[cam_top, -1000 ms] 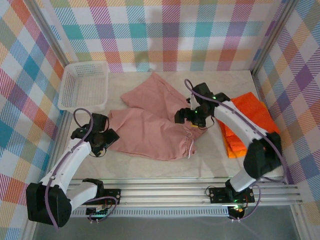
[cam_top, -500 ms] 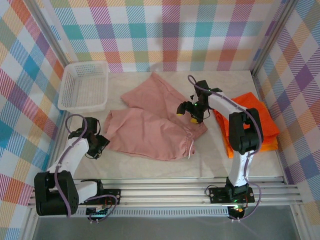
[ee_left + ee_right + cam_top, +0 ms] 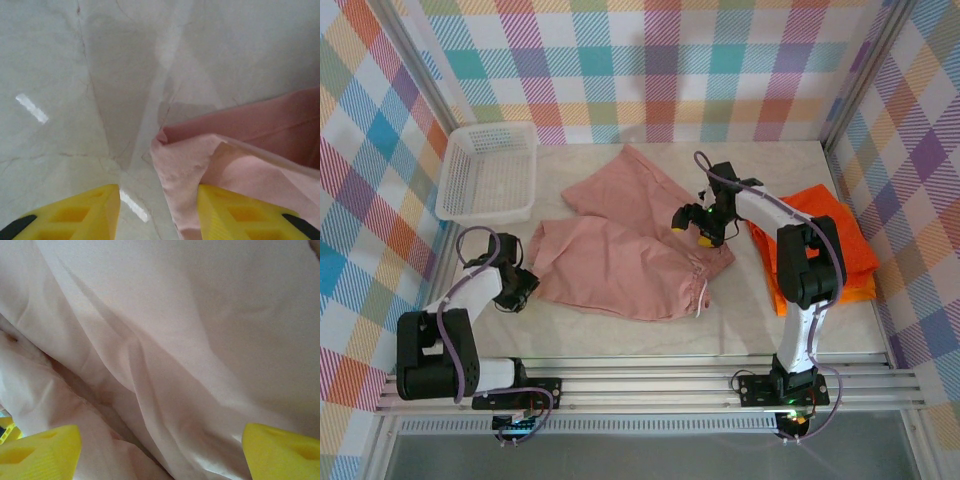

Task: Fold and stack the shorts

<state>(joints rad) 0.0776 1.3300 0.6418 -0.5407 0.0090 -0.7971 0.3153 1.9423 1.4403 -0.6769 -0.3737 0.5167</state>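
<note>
Shorts in dusty pink (image 3: 620, 245) lie spread flat and unfolded on the counter (image 3: 620, 325), stretched between the two arms. The hem corner sits at the left end effector (image 3: 520, 287) and the gathered waistband just under and beside the right end effector (image 3: 691, 230).

In the left wrist view the hem corner pokes up between the yellow fingers (image 3: 75, 212), close against one of them. The jaws stand apart and hold nothing. That placement looks meant for pinching the hem so the leg can be carried over.

The right end effector hovers low over wrinkled pink cloth with its fingers (image 3: 40, 450) spread wide and empty. It is probably lining up on the waistband end, so that both ends lift together for the fold.

The orange shorts (image 3: 825, 235) rest on the counter on the outer side of the right end effector, already doubled over. They look like the stack the pink pair will join.

A white mesh basket (image 3: 488, 172) stands well ahead of the left end effector, apart from the cloth.

No brand, label or writing can be read on any item.
</note>
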